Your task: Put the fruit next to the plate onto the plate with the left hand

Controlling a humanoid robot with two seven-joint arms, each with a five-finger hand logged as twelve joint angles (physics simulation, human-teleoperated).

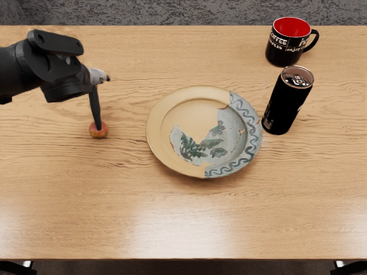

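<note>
On the table (172,217) lie one fruit (98,131) and one plate (153,134).

This looks like a home dining spot, rendered in a simulator: a broad wooden table (172,217) with a warm plank grain is set with tableware. To the right of the robot hand (66,79) lies a painted ceramic plate (152,130), and farther right stand a black mug (287,44) with a red inside and a dark drink can (285,106). Beyond the table's far edge, behind the robot hand, runs a grey, carpet-like floor (143,11).
</note>
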